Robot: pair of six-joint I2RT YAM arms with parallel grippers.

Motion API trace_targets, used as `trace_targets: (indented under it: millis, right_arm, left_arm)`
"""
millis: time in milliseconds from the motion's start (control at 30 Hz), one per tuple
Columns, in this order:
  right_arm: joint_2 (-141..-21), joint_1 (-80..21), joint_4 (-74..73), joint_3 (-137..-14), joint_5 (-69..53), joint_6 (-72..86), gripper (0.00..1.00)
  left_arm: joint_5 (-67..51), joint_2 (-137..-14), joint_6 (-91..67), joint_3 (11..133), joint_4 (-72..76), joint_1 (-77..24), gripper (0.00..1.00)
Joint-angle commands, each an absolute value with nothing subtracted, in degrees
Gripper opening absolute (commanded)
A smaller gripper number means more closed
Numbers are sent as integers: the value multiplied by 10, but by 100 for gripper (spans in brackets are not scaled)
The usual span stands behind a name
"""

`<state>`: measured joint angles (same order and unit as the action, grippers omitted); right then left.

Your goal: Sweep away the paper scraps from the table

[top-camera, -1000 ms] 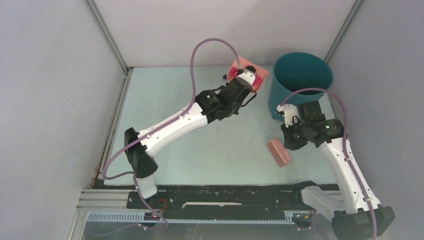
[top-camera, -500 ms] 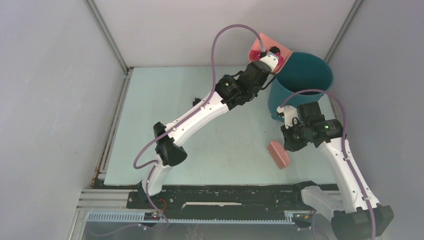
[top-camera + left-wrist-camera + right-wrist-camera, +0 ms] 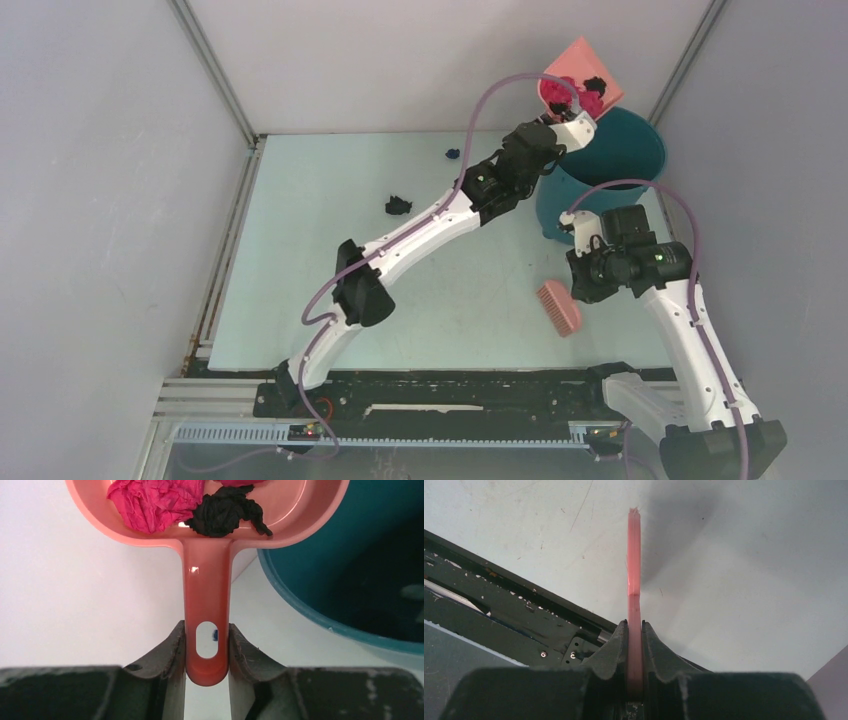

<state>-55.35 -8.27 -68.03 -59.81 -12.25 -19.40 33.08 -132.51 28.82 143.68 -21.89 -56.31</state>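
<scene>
My left gripper (image 3: 206, 645) is shut on the handle of the pink dustpan (image 3: 206, 595) and holds it high at the back, by the rim of the teal bin (image 3: 620, 145). The pan (image 3: 572, 75) carries a magenta wad (image 3: 152, 502) and a black wad (image 3: 225, 515). A black scrap (image 3: 398, 205) and a dark blue scrap (image 3: 452, 153) lie on the mint-green table (image 3: 300, 260). My right gripper (image 3: 634, 630) is shut on the pink hand brush (image 3: 558, 306), held low over the table's front right.
The bin stands at the back right corner of the table; its dark inside shows in the left wrist view (image 3: 380, 580). Grey walls close in the left, back and right. A black rail (image 3: 450, 385) runs along the near edge.
My left arm has lifted the dustpan up and to the right, from the table's back to above the bin's rim. Two scraps on the table have come into view. The right arm has hardly moved.
</scene>
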Motion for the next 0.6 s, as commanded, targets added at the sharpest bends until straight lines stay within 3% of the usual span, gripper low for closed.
trace_targets:
  millis: [0,267,567]
  right_arm:
    - [-542,-75,-681,-601,-136,-199,0]
    - [-545,-69,-684,-601,-142,-201,0]
    - [-546,-62,-684,-601,-142,-202,0]
  left_arm:
    - [347,-1326,480,1419,-89,-551,0]
    - [377,-1346,777,1310,182,-549,0]
    - [370,-1337,873,1243,292,-545,0]
